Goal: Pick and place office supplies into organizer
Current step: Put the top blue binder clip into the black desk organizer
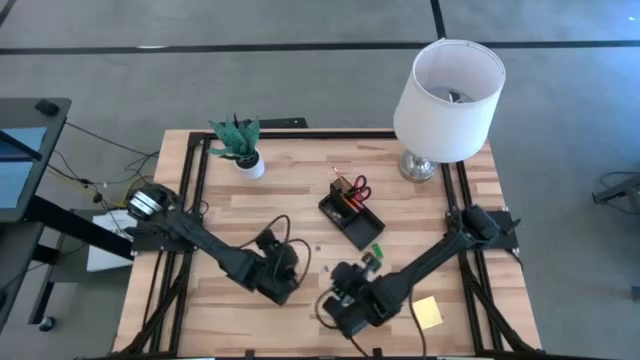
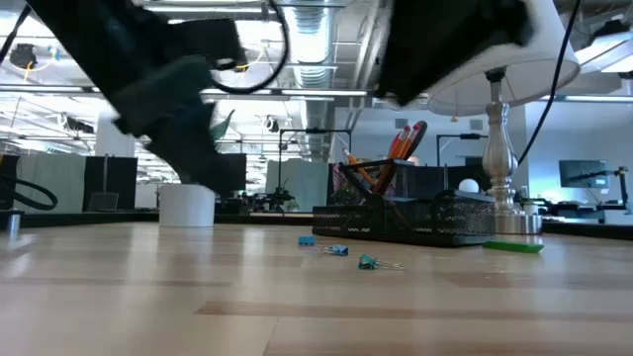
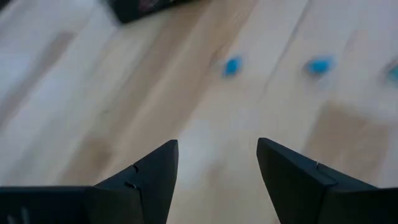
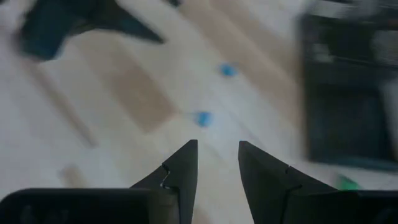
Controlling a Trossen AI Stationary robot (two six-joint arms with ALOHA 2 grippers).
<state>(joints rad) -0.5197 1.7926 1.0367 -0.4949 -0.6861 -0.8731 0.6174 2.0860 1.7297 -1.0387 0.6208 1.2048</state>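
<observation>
Task is judged partly done. The organizer (image 1: pixel 352 215), near table centre, already holds red-handled scissors (image 1: pixel 360 187) and orange pencils (image 1: pixel 345 190), standing upright at its 12 o'clock end; the pencil count cannot be read.

Left out on the wood:
- One green block (image 1: pixel 378 248), at about 5 o'clock just beside the organizer.
- One yellow sticky-note pad (image 1: pixel 428 312), at 5 o'clock, well apart from it.
- Small blue clips (image 2: pixel 336 249): three are counted in the low view, between the grippers and the organizer.

No black pens are made out.

The left gripper (image 3: pixel 217 163) is seen with fingers spread apart and empty, hovering at 7 o'clock of the organizer. The right gripper (image 4: pixel 218 163), at 6 o'clock, has fingers apart with a narrow gap, nothing between them, one clip just ahead.

One organizer, one plant (image 1: pixel 240 145), one lamp (image 1: pixel 445 95) are counted.
</observation>
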